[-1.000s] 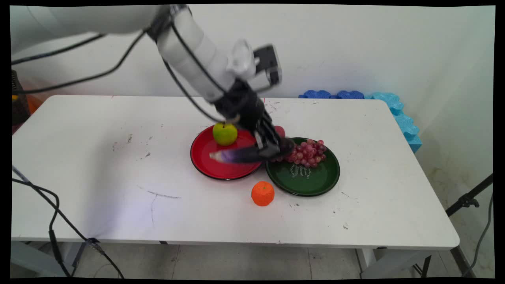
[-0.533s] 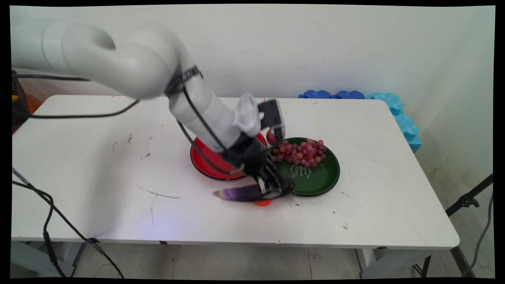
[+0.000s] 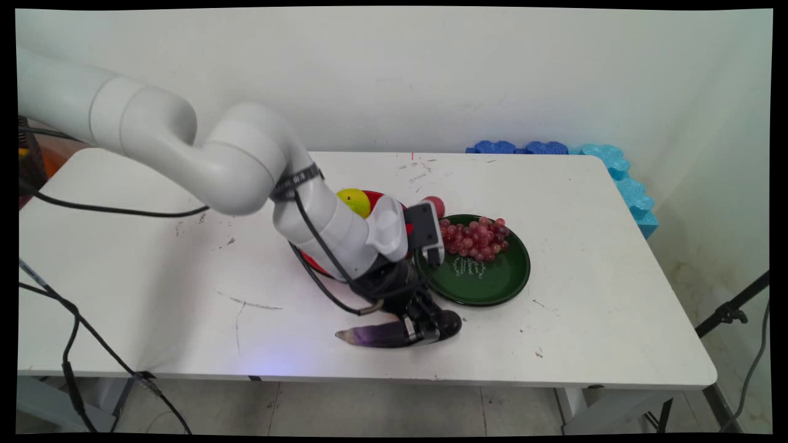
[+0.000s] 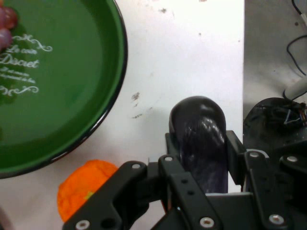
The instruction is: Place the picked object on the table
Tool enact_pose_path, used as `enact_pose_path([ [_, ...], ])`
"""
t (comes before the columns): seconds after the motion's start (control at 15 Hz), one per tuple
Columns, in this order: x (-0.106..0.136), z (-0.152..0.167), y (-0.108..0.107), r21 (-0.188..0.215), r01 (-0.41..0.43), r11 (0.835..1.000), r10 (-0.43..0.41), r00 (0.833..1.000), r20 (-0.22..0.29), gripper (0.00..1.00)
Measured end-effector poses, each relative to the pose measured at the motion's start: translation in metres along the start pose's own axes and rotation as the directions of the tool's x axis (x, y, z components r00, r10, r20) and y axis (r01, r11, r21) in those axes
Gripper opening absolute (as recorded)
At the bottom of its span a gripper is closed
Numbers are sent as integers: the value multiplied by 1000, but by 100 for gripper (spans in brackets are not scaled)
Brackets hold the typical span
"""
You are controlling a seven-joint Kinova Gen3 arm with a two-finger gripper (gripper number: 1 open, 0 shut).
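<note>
One glossy, dark purple eggplant [image 3: 394,333], long and tapering to a pale tip, lies crosswise in the black gripper [image 3: 423,328], whose two fingers pinch its thick rounded end low over the white table [image 3: 585,295], near the front edge. Two round plates: a green one [image 3: 492,286] at the gripper's 1 o'clock, carrying one bunch of small red grapes [image 3: 475,237], and a red one [image 3: 314,263] mostly hidden behind the arm. One smooth green-yellow apple [image 3: 355,201] peeks out at 11 o'clock, one reddish fruit [image 3: 434,203] at 12. One dimpled orange [image 4: 81,187] sits just beside the green plate's rim.
</note>
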Motion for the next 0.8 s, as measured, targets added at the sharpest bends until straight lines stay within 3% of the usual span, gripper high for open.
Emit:
enact_pose_path([
  [0.47, -14, 19, 6, -1, -19, 1000, 19, 1000, -8, 0],
  [0.53, -14, 20, 6, 0, -21, 1000, 21, 1000, -10, 100],
  [0.8, -12, 18, 7, -4, -33, 999, 33, 999, -32, 100],
])
